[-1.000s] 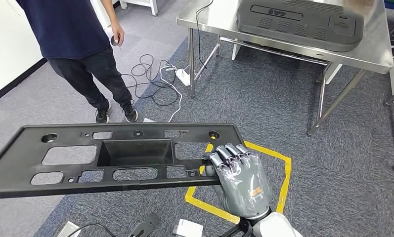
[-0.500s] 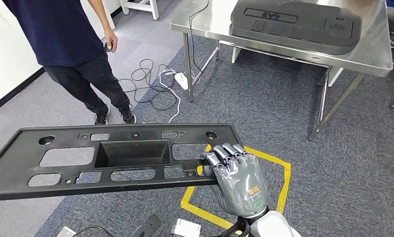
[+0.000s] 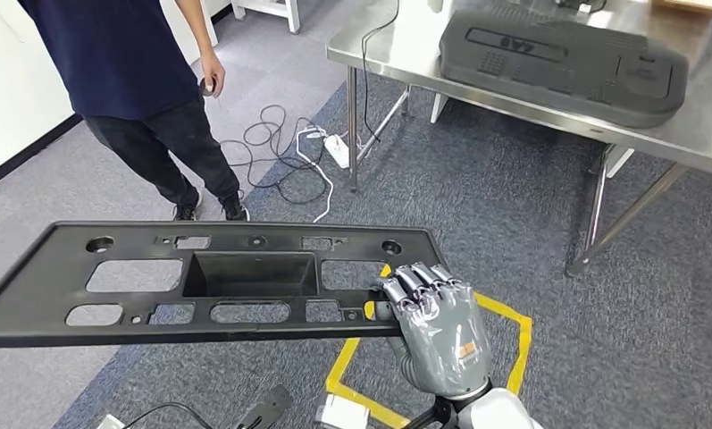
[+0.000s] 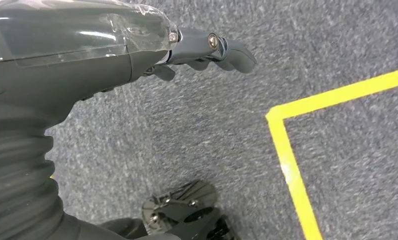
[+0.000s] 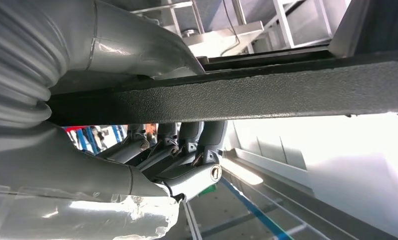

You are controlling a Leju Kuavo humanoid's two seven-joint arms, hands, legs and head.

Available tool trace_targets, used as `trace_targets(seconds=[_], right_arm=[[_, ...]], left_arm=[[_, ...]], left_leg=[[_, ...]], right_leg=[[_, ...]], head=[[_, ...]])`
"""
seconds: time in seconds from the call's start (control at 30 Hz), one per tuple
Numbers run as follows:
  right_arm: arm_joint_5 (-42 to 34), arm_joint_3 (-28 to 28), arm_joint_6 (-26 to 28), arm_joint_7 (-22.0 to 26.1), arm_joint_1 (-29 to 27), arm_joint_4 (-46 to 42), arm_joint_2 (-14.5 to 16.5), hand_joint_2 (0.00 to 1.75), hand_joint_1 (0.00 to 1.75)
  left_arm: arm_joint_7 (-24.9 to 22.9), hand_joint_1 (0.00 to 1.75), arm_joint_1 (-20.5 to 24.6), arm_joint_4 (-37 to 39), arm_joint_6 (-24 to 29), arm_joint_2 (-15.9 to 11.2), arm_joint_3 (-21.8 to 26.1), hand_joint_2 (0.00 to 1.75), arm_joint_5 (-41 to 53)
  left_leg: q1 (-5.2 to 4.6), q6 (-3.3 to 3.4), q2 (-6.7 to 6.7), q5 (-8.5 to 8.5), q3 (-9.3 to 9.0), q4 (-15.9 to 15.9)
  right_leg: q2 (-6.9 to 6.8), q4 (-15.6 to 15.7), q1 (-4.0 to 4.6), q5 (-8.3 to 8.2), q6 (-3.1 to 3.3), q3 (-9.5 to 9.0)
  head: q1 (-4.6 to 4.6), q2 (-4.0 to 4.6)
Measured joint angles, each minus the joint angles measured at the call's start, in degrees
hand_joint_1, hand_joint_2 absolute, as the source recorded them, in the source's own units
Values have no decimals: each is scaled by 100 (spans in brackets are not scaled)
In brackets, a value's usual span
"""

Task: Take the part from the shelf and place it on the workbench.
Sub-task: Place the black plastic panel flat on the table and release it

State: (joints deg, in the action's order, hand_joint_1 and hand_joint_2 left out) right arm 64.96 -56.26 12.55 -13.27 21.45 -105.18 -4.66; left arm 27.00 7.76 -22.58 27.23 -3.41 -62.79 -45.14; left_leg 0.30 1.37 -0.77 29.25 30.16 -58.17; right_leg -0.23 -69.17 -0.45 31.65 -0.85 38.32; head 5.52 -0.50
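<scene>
Right hand (image 3: 437, 326) grips the part (image 3: 200, 281) (held level, fingers over its edge).

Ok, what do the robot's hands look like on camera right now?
The right hand has a grey shell with an orange marking and a small green spot, silver jointed fingers, and a white wrist. Clear film wraps its shell. The left hand is dark grey, glossy under clear film, with a ribbed grey cover.
</scene>
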Motion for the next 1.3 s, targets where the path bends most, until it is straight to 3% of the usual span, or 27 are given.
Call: trace_targets(seconds=[0.03, 0.07, 0.17, 0.27, 0.3, 0.37, 0.43, 0.47, 0.53, 0.57, 0.63, 0.77, 0.8, 0.9, 0.93, 0.97, 1.0, 1.07, 1.13, 1.23, 1.3], right_arm=[[0, 1, 1, 0, -1, 1, -3, 175, 175], [0, 1, 5, -3, 0, 3, -5, 175, 175], [-6, 9, 48, -62, -15, 13, -9, 175, 175], [-23, 20, 136, -140, -23, 20, -6, 175, 175], [-28, 24, 166, -156, -22, 20, -5, 175, 175], [-43, 37, 204, -182, -23, 24, -5, 175, 175], [-50, 53, 211, -193, -38, 34, -7, 175, 175], [-50, 60, 212, -193, -46, 40, -8, 175, 175], [-50, 79, 212, -195, -54, 49, -8, 175, 175], [-50, 90, 214, -195, -53, 52, -8, 175, 175], [-49, 108, 224, -199, -54, 59, -8, 175, 175], [4, 122, 238, -203, -52, 63, -8, 175, 175], [20, 125, 239, -204, -46, 63, -8, 175, 175], [68, 129, 240, -229, -43, 66, -14, 175, 175], [79, 129, 242, -247, -46, 68, -19, 175, 175], [88, 131, 245, -265, -47, 70, -25, 175, 175], [93, 136, 253, -280, -48, 72, -29, 175, 175], [97, 152, 285, -304, -48, 74, -36, 175, 175], [96, 167, 325, -340, -46, 80, -42, 175, 175], [92, 191, 357, -427, -41, 86, -54, 175, 175], [89, 207, 384, -492, -32, 85, -56, 175, 175]], left_arm=[[-1, 0, 3, 0, 0, 0, 0, 175, 1], [-1, 0, 10, 0, 0, 0, 0, 175, 1], [-16, 0, 22, -5, 0, 2, -1, 175, 7], [-26, 0, 30, -12, -1, 4, -2, 175, 14], [-27, 0, 41, -13, -2, 4, -2, 175, 15], [-28, 0, 50, -13, -10, 4, -2, 175, 18], [-31, 0, 29, -13, -17, 4, -2, 175, 18], [-33, 0, 19, -13, -17, 4, -2, 175, 18], [-36, 0, 7, -13, -18, 4, -2, 175, 18], [-37, 0, 4, -13, -20, 5, -2, 175, 18], [-38, 0, -6, -14, -23, 7, -3, 175, 19], [-38, 0, -5, -15, -24, 6, -6, 175, 20], [-38, 0, 10, -15, -24, 5, -5, 175, 19], [-38, 0, 17, -15, -24, 4, -5, 175, 13], [-38, 0, 9, -15, -23, 4, -6, 175, 10], [-38, 0, 2, -15, -21, 4, -7, 175, 5], [-38, 0, -1, -15, -18, 4, -7, 175, 2], [-38, 0, 0, -15, -8, 9, -7, 175, -4], [-40, 0, -3, -17, 1, 19, -6, 175, -13], [-44, 0, -4, -21, 2, 30, -7, 175, -19], [-51, 0, 21, -23, 2, 31, -7, 175, -13]], left_leg=[[9, -23, -6, 52, -65, 3], [16, -50, -15, 97, -109, 0], [20, -163, -24, 154, -166, -47], [21, -266, -6, 247, -159, -306], [34, -299, 4, 353, -50, -528], [58, -351, 15, 628, 355, -1164], [88, -371, 18, 721, 709, -1534], [105, -380, 19, 588, 759, -1439], [142, -395, 31, 63, 633, -799], [138, -398, 45, -108, 579, -485], [103, -343, 74, -210, 548, -203], [79, -147, 61, -159, 412, -159], [79, -109, 53, -140, 353, -145], [53, -31, 45, -34, 231, -132], [38, -21, 39, 14, 179, -132], [26, -16, 30, 66, 116, -132], [18, -17, 19, 123, 42, -130], [8, -36, 1, 242, -105, -125], [11, -89, -17, 331, -179, -101], [14, -195, -22, 323, -237, -171], [10, -242, -3, 330, -139, -487]], right_leg=[[5, 369, 3, -275, 16, -107], [11, 683, 20, -393, 35, -189], [21, 969, 62, -372, 158, -274], [1, 1047, 16, -434, 279, -443], [-7, 1065, 5, -421, 301, -494], [-12, 1070, 7, -363, 325, -553], [-4, 1069, 6, -291, 314, -616], [2, 1068, 2, -252, 300, -660], [5, 1069, -6, -162, 251, -766], [4, 1065, -8, -122, 219, -806], [3, 1062, -6, -55, 141, -840], [6, 849, -29, 21, 3, -848], [7, 606, -34, 82, -9, -724], [9, -441, -28, 424, -10, 6], [10, -608, -21, 481, 3, 201], [11, -577, -10, 429, 26, 301], [13, -360, 9, 259, 62, 309], [21, 354, 78, -319, 156, 178], [38, 793, 140, -626, 228, 79], [46, 929, 138, -623, 310, -52], [37, 1034, 103, -579, 351, -219]], head=[[-2, 0], [-15, 0], [-65, 0], [-63, 0], [-44, 0], [-5, 0], [20, 0], [33, 0], [38, 0], [25, 0], [0, 0], [-18, 0], [-26, 0], [-39, 0], [-37, 0], [-37, 0], [-38, 0], [-42, 0], [-43, 0], [-32, 0], [-19, 0]])
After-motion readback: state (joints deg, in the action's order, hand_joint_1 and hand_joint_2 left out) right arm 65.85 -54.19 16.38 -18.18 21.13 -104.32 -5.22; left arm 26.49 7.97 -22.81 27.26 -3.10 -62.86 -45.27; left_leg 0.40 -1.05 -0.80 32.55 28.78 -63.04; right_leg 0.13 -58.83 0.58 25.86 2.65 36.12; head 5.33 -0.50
